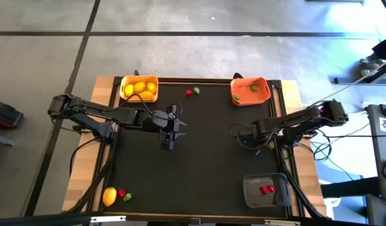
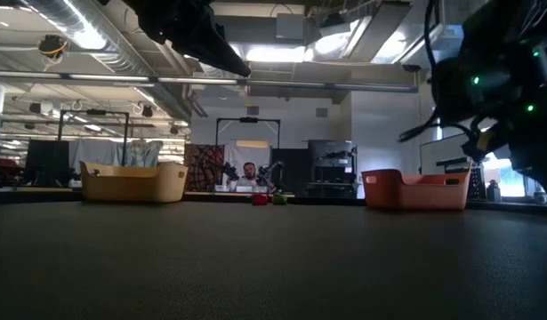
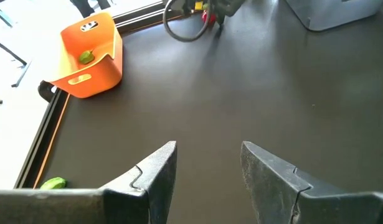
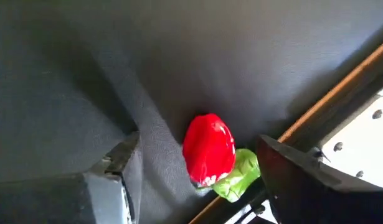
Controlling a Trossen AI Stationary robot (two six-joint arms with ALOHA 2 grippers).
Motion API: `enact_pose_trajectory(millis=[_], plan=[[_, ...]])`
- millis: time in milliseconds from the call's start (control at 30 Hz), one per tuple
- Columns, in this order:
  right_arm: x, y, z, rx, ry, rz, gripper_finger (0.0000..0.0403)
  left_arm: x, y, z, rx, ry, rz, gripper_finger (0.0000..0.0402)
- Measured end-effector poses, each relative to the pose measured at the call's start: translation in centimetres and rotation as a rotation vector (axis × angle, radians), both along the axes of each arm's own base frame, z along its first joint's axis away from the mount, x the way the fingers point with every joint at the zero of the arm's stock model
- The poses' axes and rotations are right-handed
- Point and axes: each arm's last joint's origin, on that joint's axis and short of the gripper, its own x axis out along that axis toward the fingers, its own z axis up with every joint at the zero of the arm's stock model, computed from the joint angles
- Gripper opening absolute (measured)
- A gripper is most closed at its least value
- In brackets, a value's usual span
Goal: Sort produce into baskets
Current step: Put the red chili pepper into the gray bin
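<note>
While unlabelled, red piece between right pincer tips.

Matt black mat, pale wooden table edge, glossy red piece.

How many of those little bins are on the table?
3: a yellow-orange basket with lemons at the far left corner, an orange-red basket holding two green pieces at the far right corner, and a dark grey basket with red pieces at the near right corner.

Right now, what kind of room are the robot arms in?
Probably a robotics lab or workshop: the black table stands on a concrete floor, with exposed ceiling ducts and equipment racks behind it.
</note>
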Motion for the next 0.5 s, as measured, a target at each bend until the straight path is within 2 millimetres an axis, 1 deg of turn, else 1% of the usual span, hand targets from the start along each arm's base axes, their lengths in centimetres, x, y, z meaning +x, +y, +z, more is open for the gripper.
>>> enact_pose_trajectory(millis=[100,200,300,500], plan=[[0.10,-0.24,-0.60,0.029,0.016,0.008,0.0242,0.00,0.00,0.00,0.000,0.000,0.000,0.0173],[0.09,-0.28,-0.80,0.047,0.023,0.020,0.0229,0.00,0.00,0.00,0.000,0.000,0.000,0.0173],[0.13,-0.24,-0.84,0.053,0.019,0.034,0.0199,0.00,0.00,0.00,0.000,0.000,0.000,0.0173],[0.01,-0.22,-0.91,0.061,0.028,0.036,0.0123,0.00,0.00,0.00,-0.001,0.000,0.001,0.0173]])
